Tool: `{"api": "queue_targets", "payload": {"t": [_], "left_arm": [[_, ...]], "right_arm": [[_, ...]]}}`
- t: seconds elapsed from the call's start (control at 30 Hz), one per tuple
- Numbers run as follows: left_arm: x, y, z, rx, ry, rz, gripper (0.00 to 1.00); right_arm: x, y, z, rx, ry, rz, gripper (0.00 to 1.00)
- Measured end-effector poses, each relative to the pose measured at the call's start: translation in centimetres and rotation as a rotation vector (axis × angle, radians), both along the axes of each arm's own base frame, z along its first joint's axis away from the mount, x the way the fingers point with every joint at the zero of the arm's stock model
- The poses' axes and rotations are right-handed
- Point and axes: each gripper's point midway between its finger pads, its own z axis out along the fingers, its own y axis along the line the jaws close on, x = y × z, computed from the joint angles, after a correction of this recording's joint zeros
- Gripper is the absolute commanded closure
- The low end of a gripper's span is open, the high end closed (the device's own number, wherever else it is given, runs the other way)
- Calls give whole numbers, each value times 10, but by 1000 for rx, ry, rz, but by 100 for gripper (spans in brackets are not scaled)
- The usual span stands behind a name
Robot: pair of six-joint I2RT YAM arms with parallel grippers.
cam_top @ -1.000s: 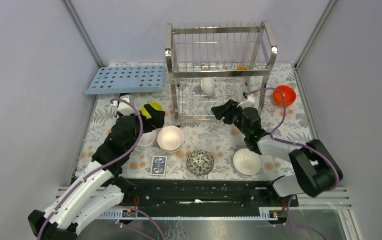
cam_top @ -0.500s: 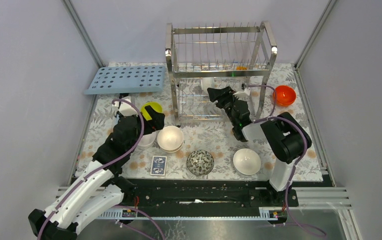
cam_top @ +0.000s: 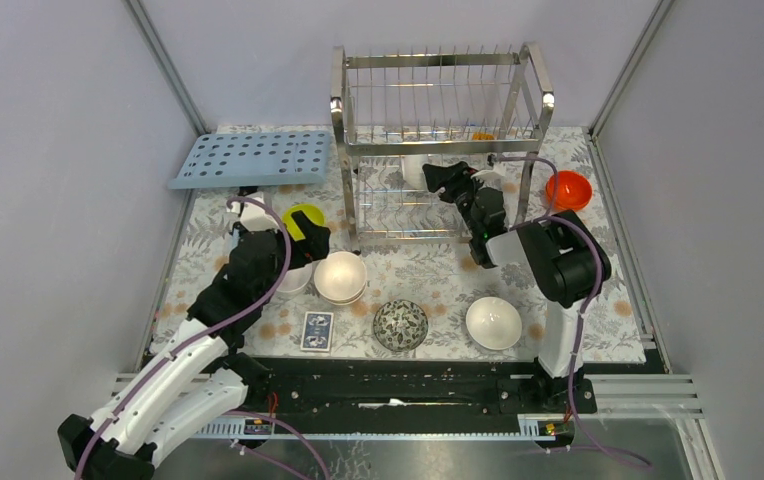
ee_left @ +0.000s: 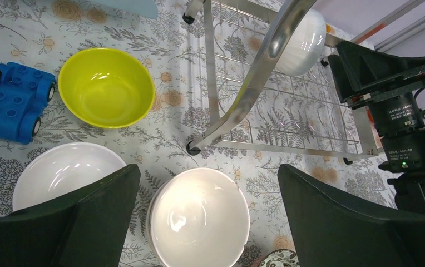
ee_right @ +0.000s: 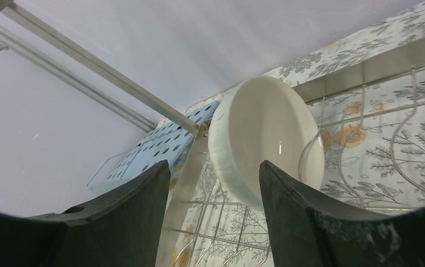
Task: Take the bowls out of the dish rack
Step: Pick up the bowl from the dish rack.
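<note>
A white bowl (ee_right: 266, 133) stood on edge in the dish rack's (cam_top: 442, 147) lower tier, straight ahead of the right hand (cam_top: 444, 180), whose fingers (ee_right: 121, 222) gaped empty, just short of flanking its rim.

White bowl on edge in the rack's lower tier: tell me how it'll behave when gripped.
The white bowl looks glazed and glossy, so it is probably rigid but slippery in the right gripper. It stands on edge against the dish rack wires, so a nudge could roll or tip it. Likely ceramic, so it may chip if dropped.
</note>
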Motion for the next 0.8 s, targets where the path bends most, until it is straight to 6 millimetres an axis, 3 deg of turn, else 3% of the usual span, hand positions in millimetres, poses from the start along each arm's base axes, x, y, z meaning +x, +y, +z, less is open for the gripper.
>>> {"api": "queue_targets", "payload": {"t": [0.4,0.8], "left_arm": [[2,-1,-13,26,27,-2,1],[3,0,-15,36,34,3,1]], "right_arm": [[10,15,-6,3,-45,117,33],[16,26,-7,27,-63,188,42]]}}
